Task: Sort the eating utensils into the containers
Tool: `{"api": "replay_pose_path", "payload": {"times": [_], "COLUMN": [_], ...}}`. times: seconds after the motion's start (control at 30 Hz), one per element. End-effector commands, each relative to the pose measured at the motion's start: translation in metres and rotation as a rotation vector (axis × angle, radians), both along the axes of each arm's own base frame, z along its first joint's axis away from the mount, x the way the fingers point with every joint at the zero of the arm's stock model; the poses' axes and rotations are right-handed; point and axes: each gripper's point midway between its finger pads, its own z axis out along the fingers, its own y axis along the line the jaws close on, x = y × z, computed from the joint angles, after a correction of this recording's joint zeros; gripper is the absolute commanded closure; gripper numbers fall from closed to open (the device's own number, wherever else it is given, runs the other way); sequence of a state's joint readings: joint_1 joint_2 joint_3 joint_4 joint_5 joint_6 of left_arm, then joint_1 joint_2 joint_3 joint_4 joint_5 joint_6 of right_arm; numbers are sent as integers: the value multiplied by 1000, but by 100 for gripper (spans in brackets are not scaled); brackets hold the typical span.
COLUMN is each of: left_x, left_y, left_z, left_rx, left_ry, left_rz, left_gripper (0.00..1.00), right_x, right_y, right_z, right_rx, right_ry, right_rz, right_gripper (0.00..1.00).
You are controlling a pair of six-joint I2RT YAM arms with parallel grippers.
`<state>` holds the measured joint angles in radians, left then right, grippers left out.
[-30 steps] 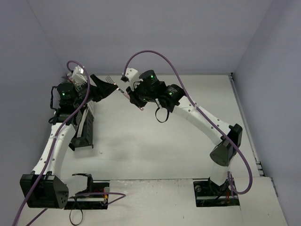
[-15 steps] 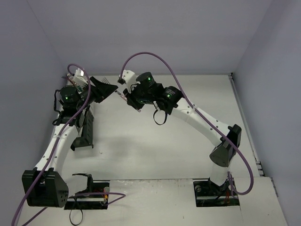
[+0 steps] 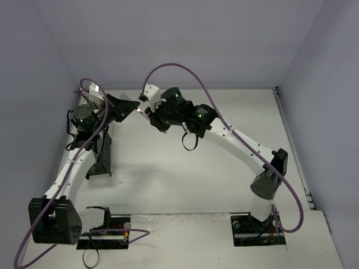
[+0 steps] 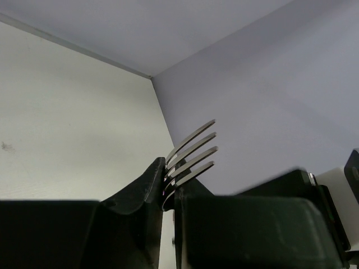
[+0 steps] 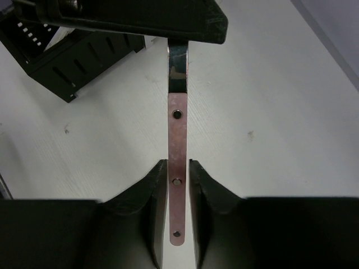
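Observation:
A pink-handled fork (image 5: 177, 147) with silver tines (image 4: 193, 148) hangs in the air between both arms. My left gripper (image 4: 168, 188) is shut on the fork's neck just below the tines, and it shows as the black block (image 5: 140, 19) at the top of the right wrist view. My right gripper (image 5: 177, 168) is open around the pink handle, with a thin gap on each side. In the top view the fork (image 3: 140, 110) bridges the left gripper (image 3: 123, 105) and the right gripper (image 3: 150, 117). The black container (image 3: 104, 154) lies on the table below the left arm.
The black container (image 5: 73, 61) sits at the upper left of the right wrist view, with a white edge (image 5: 148, 40) behind it. The table's back wall and left corner (image 4: 152, 78) stand close behind the fork. Purple cables loop over both arms.
My left gripper has shut on the fork's neck. My right gripper's jaws have come apart from the pink handle. My right gripper drifted slightly left.

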<state>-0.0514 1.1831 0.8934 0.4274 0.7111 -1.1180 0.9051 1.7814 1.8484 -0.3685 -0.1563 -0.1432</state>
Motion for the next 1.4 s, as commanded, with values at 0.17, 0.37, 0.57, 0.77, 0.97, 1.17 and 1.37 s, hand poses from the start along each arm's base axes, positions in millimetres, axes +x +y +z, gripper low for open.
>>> {"api": "replay_pose_path", "payload": {"times": [0.17,0.37,0.57,0.77,0.97,1.17,1.37], "left_x": [-13,18,68,111,142,162,177], "left_y": [12,91,177,227,251,264,275], "left_z": [64,103,131,124,83,60,47], "left_rx": [47,270,594,778,850,878,901], "left_ry": [-246,-331,-385,-312,-245,-245,-249], "left_rz": [12,187,392,464,467,487,509], "left_gripper": [100,100,100,100,100,100,100], "right_x": [3,27,49,57,61,64,65], "right_y": [-23,-67,-99,-102,-102,-105,-103], "right_z": [80,101,84,65,51,42,37], "right_rx": [117,140,129,98,75,60,54], "right_ry": [-180,-215,-170,-140,-119,-108,-99], "right_rz": [-71,-190,-265,-286,-292,-296,-289], "right_gripper": [0,0,0,0,0,0,0]}}
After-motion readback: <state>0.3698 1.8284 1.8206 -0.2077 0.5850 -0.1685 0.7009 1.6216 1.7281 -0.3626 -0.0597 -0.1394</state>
